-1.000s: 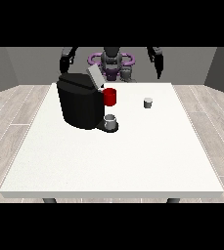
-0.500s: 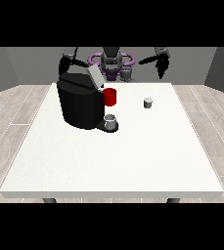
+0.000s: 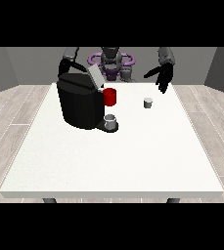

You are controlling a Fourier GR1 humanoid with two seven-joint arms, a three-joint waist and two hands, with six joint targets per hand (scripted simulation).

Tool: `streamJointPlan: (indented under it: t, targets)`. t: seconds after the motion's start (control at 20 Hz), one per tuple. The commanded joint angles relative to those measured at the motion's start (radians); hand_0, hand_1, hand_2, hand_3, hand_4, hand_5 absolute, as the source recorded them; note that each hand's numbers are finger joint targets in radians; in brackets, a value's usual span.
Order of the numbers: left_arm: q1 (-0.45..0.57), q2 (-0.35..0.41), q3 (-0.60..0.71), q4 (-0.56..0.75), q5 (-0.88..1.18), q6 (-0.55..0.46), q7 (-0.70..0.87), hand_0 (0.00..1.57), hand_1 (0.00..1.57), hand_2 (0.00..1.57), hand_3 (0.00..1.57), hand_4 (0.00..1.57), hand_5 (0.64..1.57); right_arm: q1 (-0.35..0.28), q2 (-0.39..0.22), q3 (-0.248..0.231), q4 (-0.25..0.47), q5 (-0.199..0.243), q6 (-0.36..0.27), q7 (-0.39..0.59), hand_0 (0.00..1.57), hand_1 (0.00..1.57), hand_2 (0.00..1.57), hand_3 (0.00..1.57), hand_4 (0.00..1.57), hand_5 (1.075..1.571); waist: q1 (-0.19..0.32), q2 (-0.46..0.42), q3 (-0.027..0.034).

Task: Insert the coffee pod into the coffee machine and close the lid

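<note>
A small grey coffee pod stands upright on the white table, right of the machine. The black coffee machine sits at the table's left rear, its grey lid tilted up and open, with a red part at its front. A grey cup rests on its drip base. The hand at the view's right hovers above and behind the pod, fingers straight and pointing down, not touching it. The hand at the view's left is partly hidden behind the machine.
The robot's torso with purple rings stands behind the table's far edge. The table's front half carries nothing else. Wooden floor surrounds the table.
The hand at the view's right has come down and forward from beside the shoulder towards the pod. The machine, lid, cup and pod have not moved.
</note>
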Motion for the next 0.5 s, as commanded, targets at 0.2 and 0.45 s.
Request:
streamJointPlan:
  t: [0.2,0.45]
  targets:
    - [-0.144,0.04,0.002,0.226,-0.098,-0.015,-0.048,0.0,0.0,0.0,0.0,0.0,1.571,-0.106,0.027,0.023,-0.002,0.047,-0.034,0.091,0.0,0.0,0.0,0.0,0.0,1.571,-0.03,0.097,-0.0004]
    - [-0.169,0.023,-0.035,0.304,-0.203,0.048,-0.1,0.0,0.0,0.0,0.0,0.0,1.571,-0.103,0.051,0.001,0.052,-0.014,-0.004,0.064,0.0,0.0,0.0,0.0,0.0,1.571,-0.014,0.096,0.0]
